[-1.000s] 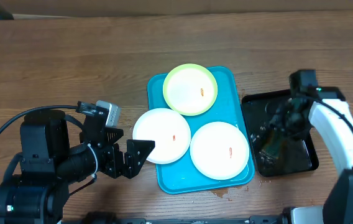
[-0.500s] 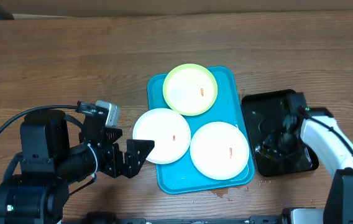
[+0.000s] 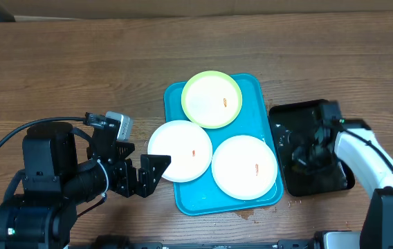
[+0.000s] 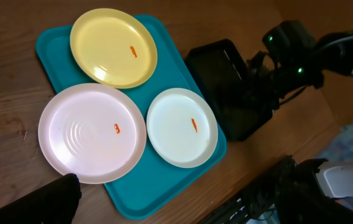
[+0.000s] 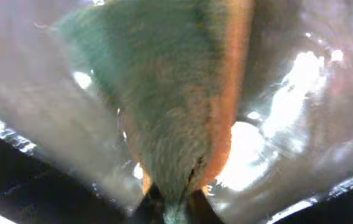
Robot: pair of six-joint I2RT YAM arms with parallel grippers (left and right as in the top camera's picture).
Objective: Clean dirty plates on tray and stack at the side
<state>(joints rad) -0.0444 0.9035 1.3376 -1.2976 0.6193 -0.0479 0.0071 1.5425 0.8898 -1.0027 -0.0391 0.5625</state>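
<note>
The turquoise tray (image 3: 189, 197) holds three plates: a yellow-green one (image 3: 212, 99) at the back, a white one (image 3: 180, 151) overhanging its left rim, and a white one (image 3: 245, 167) at front right. Each has a small orange-red speck. My left gripper (image 3: 156, 176) stands open just left of the overhanging plate (image 4: 92, 132), apart from it. My right gripper (image 3: 304, 153) is down in the black tray (image 3: 321, 181), shut on a green-and-orange sponge (image 5: 176, 106) that fills the right wrist view.
The glossy black tray (image 4: 226, 81) sits right of the turquoise tray (image 4: 158, 180), almost touching it. Bare wooden table lies behind and to the left. My left arm and its cable take up the near left corner.
My right gripper has dropped lower into the black tray and its jaws have closed on the sponge. The left arm and the plates have not moved.
</note>
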